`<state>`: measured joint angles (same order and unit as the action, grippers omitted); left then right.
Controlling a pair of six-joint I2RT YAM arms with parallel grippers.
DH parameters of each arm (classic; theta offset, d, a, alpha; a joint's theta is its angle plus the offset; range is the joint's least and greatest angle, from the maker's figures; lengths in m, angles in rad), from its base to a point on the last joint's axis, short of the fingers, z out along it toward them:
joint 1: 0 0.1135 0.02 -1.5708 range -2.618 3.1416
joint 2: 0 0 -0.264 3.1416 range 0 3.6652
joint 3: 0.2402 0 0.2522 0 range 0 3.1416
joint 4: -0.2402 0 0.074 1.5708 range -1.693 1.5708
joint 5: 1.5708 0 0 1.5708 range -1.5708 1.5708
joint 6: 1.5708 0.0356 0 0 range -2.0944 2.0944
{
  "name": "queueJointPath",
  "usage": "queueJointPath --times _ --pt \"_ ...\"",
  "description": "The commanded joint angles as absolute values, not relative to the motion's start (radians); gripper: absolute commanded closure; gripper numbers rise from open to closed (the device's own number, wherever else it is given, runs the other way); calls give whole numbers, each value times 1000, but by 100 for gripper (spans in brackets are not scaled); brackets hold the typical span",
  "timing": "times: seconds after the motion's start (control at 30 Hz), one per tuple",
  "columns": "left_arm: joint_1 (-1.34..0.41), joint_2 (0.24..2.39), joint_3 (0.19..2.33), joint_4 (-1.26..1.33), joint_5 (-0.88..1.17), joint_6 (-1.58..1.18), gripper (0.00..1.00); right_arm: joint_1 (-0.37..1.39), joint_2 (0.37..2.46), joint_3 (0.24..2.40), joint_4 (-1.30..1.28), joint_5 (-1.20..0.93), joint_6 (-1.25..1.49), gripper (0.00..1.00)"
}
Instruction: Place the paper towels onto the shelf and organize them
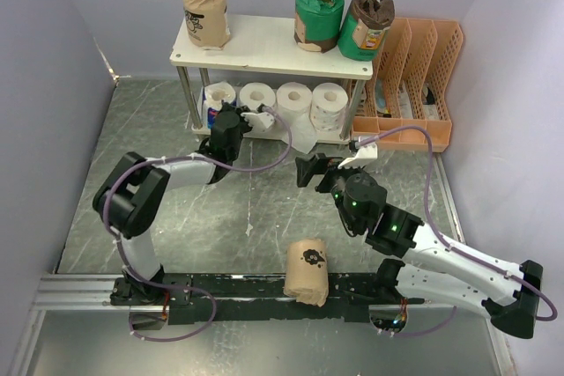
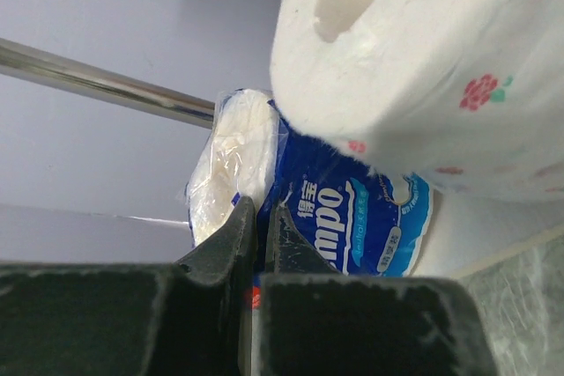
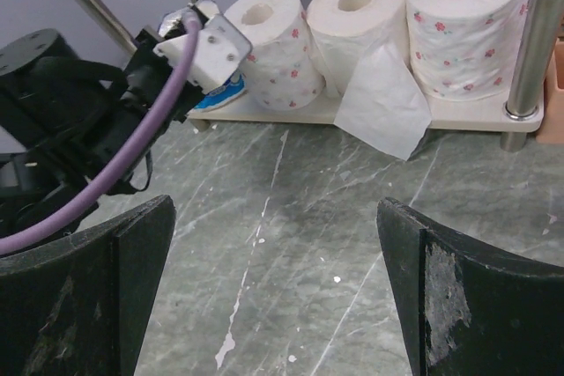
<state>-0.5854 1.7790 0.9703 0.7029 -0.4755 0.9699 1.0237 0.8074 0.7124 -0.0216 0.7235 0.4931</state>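
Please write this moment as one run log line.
left hand: shut, at blue Tempo roll on shelf lower tier | right hand: open, empty | tan roll near arm bases: not yet shelved

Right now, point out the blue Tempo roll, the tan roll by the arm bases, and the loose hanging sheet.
blue Tempo roll [image 2: 352, 217], left wrist view, on the printed blue wrap.
tan roll [image 1: 304, 281], top view, on its wrapped side.
loose sheet [image 3: 381, 105], right wrist view, middle of the hanging flap.
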Motion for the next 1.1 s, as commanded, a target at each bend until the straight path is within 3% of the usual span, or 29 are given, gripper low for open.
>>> queueJointPath --times 0.0,0.07,0.13,0.17,0.23,0.5,0.7,0.8,0.93,1.0,1.07 --pt "-582 1828 1079 786 -527 992 89 1019 806 742 -32 750 501 2" --pt "-582 1822 1095 734 -526 959 75 1019 805 740 -31 760 498 1" --pt "-582 1794 1095 706 -519 917 49 1020 802 737 -33 771 502 0" --pt "-583 1779 1104 686 -526 896 43 1019 802 734 -30 772 497 0" --pt "-583 1742 1142 611 -540 845 2 1019 804 732 -16 760 486 0" --pt "-584 1447 1232 142 -420 603 3 1019 771 763 -50 819 492 0" --pt "-586 1361 1320 -542 242 513 7 1019 618 796 -166 1081 609 0" --pt "-595 1421 1363 -777 570 534 9 1019 620 882 -440 1263 813 0" --pt "-609 1521 1362 -911 855 545 11 1019 664 993 -1021 1418 1383 0" --pt "-623 1547 1330 -895 975 530 1 1020 667 996 -1277 1452 1720 0" --pt "-652 1579 1321 -881 1025 521 0 1022 646 993 -1341 1462 1770 0"
